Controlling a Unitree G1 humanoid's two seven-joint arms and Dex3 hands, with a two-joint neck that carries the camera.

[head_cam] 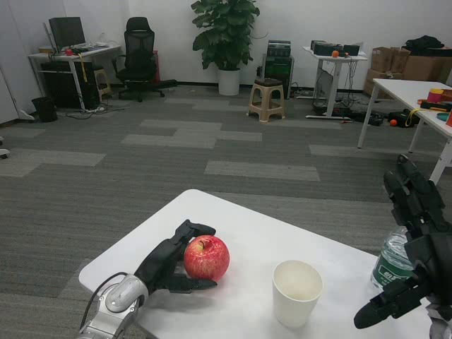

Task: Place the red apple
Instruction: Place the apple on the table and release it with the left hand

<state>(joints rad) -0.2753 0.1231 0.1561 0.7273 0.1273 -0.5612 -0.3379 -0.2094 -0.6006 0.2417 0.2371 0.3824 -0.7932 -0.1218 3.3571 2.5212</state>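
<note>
Head view, from above the table (233,219), looking forward and down.

Left hand (173,265) wrapped around the apple (207,258) from its left side: upper fingers (194,229) curved over the top near the stem, a lower finger stretched under the front. So grasping the apple, not just lying beside it. Apple resting on the table, left of centre, upright with the stem dimple up. Probably held this way to keep the round fruit from rolling at the moment of setting down; a cupping grip from the side leaves the bottom free to meet the table.

Hard to say from one picture whether full weight is already on the table, but no gap seen under the apple. By judgement, placing nearly done; remaining step only to open the fingers and pull the hand away to the left without pushing the fruit.

Cup (297,291) standing upright to the right of the apple, apart from it, empty as far as seen. Enough room between them, so little risk of knocking it.

Right hand (413,247) raised at the right edge, fingers spread, holding nothing, waiting. Bottle (393,263) with green label just behind it, partly hidden.

Beyond the table: grey carpet, a stool (267,99), a plant (226,35), desks and a chair (138,49) along the wall.
</note>
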